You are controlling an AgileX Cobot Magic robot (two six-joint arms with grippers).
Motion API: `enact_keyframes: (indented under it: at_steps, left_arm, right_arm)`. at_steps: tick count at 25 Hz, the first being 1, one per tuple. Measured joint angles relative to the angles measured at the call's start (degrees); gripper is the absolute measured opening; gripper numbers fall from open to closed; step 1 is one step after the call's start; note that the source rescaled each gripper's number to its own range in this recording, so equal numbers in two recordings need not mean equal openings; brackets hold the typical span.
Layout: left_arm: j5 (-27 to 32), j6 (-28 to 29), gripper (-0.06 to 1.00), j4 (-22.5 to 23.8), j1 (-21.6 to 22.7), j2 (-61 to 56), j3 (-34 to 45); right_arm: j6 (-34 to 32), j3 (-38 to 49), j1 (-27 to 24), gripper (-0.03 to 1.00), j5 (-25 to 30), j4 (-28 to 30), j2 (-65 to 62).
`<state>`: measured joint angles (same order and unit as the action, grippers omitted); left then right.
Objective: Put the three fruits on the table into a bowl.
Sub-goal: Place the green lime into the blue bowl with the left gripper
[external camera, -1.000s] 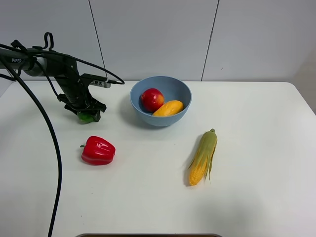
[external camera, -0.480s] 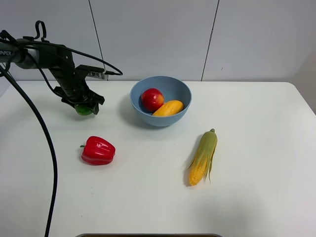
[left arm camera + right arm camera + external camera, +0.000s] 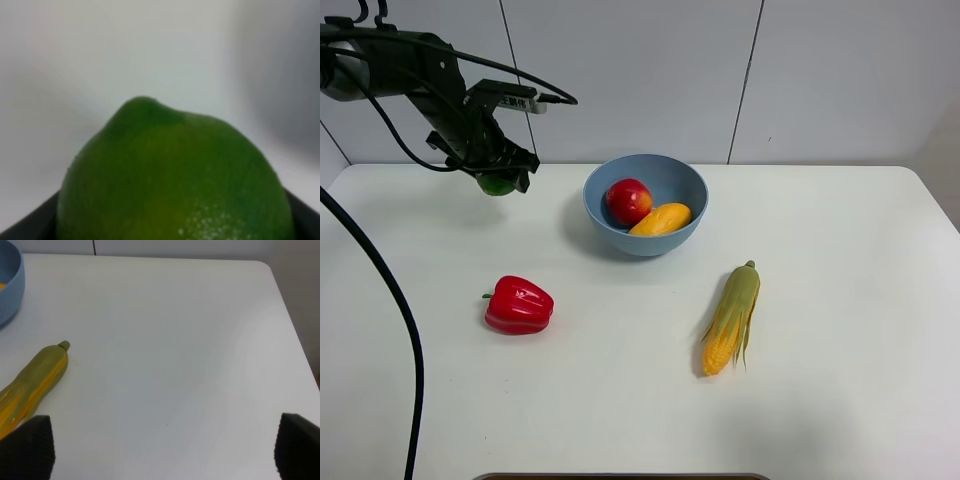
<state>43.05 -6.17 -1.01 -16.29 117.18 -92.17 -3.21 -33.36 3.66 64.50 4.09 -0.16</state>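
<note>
We see the left gripper (image 3: 498,178) raised above the far left part of the large plain white bench (image 3: 840,300), its jaws clamped on the small round green lime (image 3: 497,185), which hangs clear of the surface. In the left wrist view the lime (image 3: 175,180) fills the lower middle of the frame, its pebbled skin close to the lens, with dark jaw edges just showing at the lower corners. The lime sits to the left of the round, deep, light-blue matte bowl (image 3: 692,185), near it but not over it.

Inside the bowl we find the round red apple-like fruit with a yellowish blush (image 3: 629,201) and, touching it on its right, the oblong smooth yellow-orange mango (image 3: 661,218). The mango leans against the bowl's inner wall.

On the bench in front of the bowl, toward the left, lies the glossy red bell pepper with a green stem (image 3: 519,305), well apart from the bowl. To the right lies the yellow corn cob in its green husk (image 3: 731,318), its pointed husk tip aimed toward the back of the bench.

The right gripper (image 3: 162,452) does not appear in the high view. In the right wrist view we see its two dark fingertips (image 3: 27,445) standing wide apart with nothing between them, above bare bench, with the corn cob (image 3: 35,382) and the rim of the bowl (image 3: 12,290) at one side.
</note>
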Motion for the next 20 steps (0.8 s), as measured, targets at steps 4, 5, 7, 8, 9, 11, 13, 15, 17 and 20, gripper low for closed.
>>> enact_keyframes:
  at_steps: [4,5,7,8,9,11,13,15,17,20]
  left_arm:
    - [1.7,0.7,0.0,0.0,-3.5,-0.1,-5.5]
    - [1.7,1.1,0.0,0.0,-4.7,-0.1,-6.7]
    - [1.3,1.8,0.0,-0.1,-7.0,-0.2,-8.5]
    - [0.8,2.1,0.0,-0.3,-7.9,-0.2,-9.0]
    - [-0.1,2.5,0.0,-0.5,-9.0,-0.2,-9.1]
    - [-1.5,3.3,0.0,-0.9,-10.9,-0.2,-9.1]
    - [-2.9,4.0,0.0,-1.7,-12.6,0.2,-9.1]
    - [-3.8,4.3,0.0,-2.9,-14.0,1.1,-9.2]
    - [-4.7,4.4,0.0,-3.9,-15.3,2.4,-9.2]
    - [-6.0,4.4,0.0,-4.7,-16.7,4.5,-9.2]
  right_arm:
    - [0.0,0.0,0.0,0.8,0.0,0.0,0.0]
    - [0.0,0.0,0.0,0.8,0.0,0.0,0.0]
    - [0.0,0.0,0.0,0.8,0.0,0.0,0.0]
    - [0.0,0.0,0.0,0.8,0.0,0.0,0.0]
    - [0.0,0.0,0.0,0.8,0.0,0.0,0.0]
    - [0.0,0.0,0.0,0.8,0.0,0.0,0.0]
    - [0.0,0.0,0.0,0.8,0.0,0.0,0.0]
    - [0.0,0.0,0.0,0.8,0.0,0.0,0.0]
    - [0.0,0.0,0.0,0.8,0.0,0.0,0.0]
    - [0.0,0.0,0.0,0.8,0.0,0.0,0.0]
